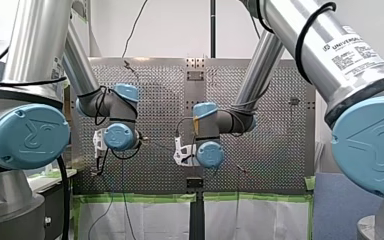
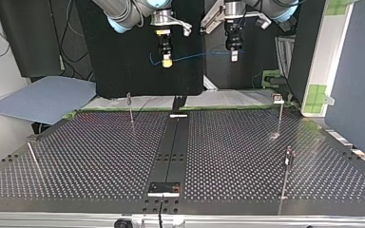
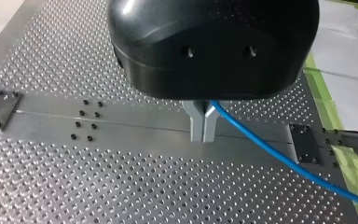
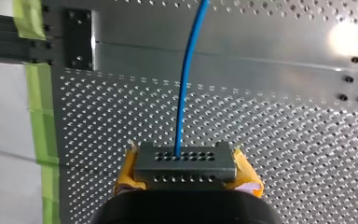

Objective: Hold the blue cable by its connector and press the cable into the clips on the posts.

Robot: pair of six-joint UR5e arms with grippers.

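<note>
This is a robotics lab, and I am part of the proof. My left arm [image 1: 30, 45] and my right arm [image 1: 305, 30] are industrial silver tubes with blue joint caps, and the right one carries a maker's label [image 1: 352, 50] reading Universal Robots. The worktop [image 2: 85, 156] is a bare metal plate drilled all over with a grid of mounting holes, with thin posts [image 2: 130, 108] standing on it. Green tape [image 1: 145, 198] marks its edge. A black backdrop [image 2: 123, 57] hangs behind the rig, a blue-grey partition panel [image 2: 356, 76] stands beside it, and a loose black cable [image 1: 136, 25] runs down the plain white wall.
</note>
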